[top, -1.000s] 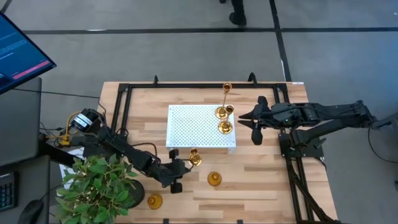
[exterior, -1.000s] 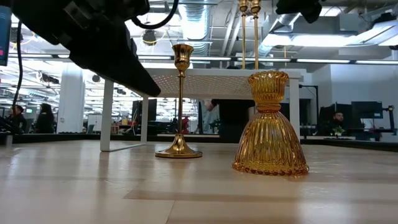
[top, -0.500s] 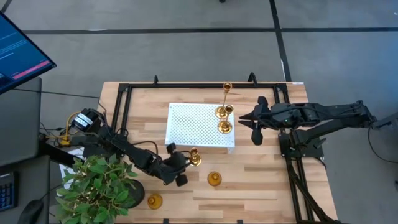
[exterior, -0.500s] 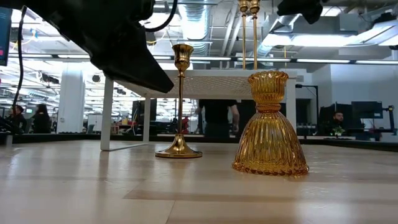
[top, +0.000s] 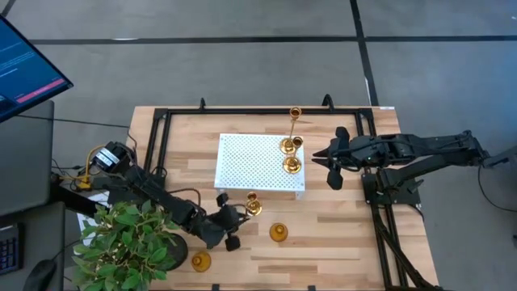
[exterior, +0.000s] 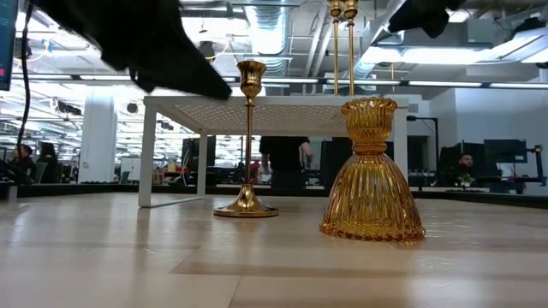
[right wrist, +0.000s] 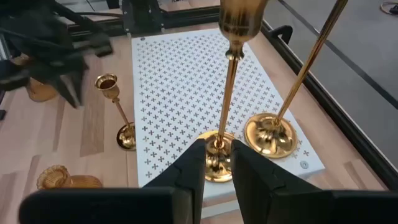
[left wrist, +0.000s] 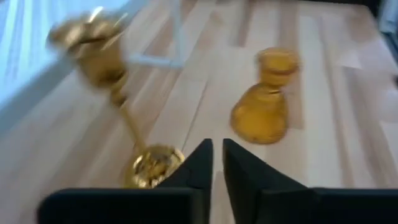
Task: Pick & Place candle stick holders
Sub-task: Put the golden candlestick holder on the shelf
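Left end effector, fingers nearly closed and gripping nothing, hovering beside slim brass holder; needs reopening, centring on stem. Right end effector, narrow gap, waiting near tray.

The high view looks straight down on the whole desk from well above. The low view sits at desk-top height, very near the amber ribbed glass holder, and faces level across the desk toward the office room beyond. The left wrist view looks forward past the left pincer, close above the desk; a thin-stemmed brass candle stick holder stands just ahead of that pincer. The right wrist view looks forward and down past the right pincer onto the white perforated tray. All four views share the thin-stemmed holder and the amber holder; the high and right wrist views share the tray top.
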### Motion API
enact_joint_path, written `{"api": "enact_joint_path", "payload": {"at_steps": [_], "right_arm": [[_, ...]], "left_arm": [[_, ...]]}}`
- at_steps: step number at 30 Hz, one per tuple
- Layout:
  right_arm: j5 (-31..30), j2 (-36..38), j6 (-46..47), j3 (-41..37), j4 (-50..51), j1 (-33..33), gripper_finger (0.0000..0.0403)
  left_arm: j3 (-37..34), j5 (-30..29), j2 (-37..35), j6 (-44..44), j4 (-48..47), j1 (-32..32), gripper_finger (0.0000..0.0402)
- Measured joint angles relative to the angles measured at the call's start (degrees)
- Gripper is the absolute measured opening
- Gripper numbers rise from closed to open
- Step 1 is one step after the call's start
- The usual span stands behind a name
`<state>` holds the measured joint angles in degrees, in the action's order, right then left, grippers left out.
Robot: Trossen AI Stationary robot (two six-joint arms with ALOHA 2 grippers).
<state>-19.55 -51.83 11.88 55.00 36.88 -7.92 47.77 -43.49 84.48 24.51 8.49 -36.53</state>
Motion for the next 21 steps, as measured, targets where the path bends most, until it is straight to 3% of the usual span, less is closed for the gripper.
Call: {"api": "enact_joint_path", "payload": {"at_steps": [3,9,21], "right_arm": [[-0.01,0.00,0.03,0.00,1.04,0.00,0.0065],[0.00,-0.01,0.15,0.00,2.30,0.00,0.0065],[-0.02,-0.02,2.22,-0.02,4.82,-3.40,0.0065]], "left_arm": [[1.89,-1.60,-0.10,-8.64,0.13,-2.15,0.0006],[6.16,-1.05,-1.23,-23.86,-0.30,-1.64,0.0004],[6.71,8.04,-13.63,-24.27,-17.55,5.32,0.0004]]}}
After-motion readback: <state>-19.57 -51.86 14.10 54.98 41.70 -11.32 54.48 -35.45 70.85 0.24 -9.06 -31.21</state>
